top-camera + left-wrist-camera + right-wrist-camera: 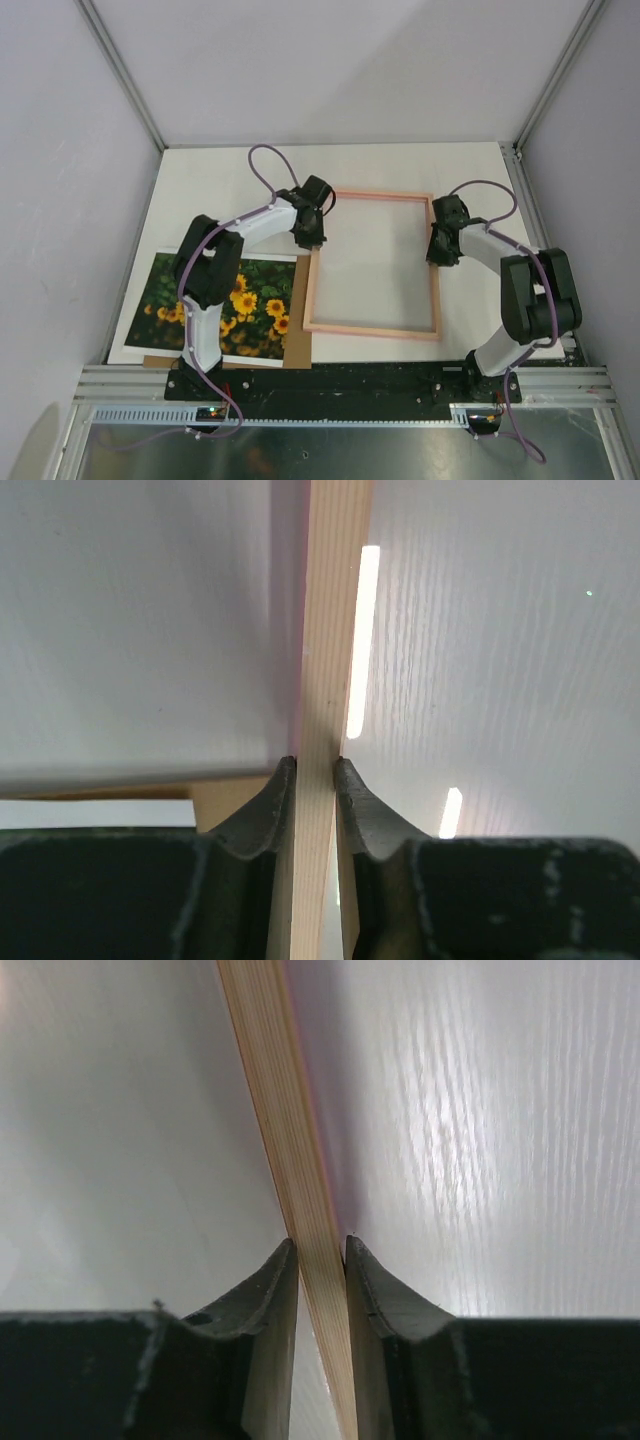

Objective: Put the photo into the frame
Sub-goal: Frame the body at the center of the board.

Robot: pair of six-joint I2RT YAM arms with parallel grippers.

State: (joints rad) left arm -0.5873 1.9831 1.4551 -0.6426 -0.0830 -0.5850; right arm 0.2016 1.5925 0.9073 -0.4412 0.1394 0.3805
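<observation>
Nearest the arm bases, the photo (262,308) lies face up to the left of the frame (372,331), its sunflowers partly hidden under the left arm (215,270). A brown backing board (298,338) shows beneath it along its near edge and on its frame-side edge. That board edge meets the frame's near left corner; whether the two overlap cannot be told.

The frame lies in the middle of the surface (400,165), pale peach side showing, with bare white surface visible inside its opening. To the right of the frame there is only a narrow strip before the surface's right edge, and the right arm (530,290) stands over it.

The left jaws are narrow and closed on the frame's left rail, near the middle of its length. The right jaws, equally narrow, pinch the right rail about halfway along it.

The wrist views show what the top view hides: each rail runs on edge between dark fingertips (270,802) that press both its faces. The left one also shows a pink tint along the rail.

Beyond the frame's far rail, open surface runs to the back wall.
</observation>
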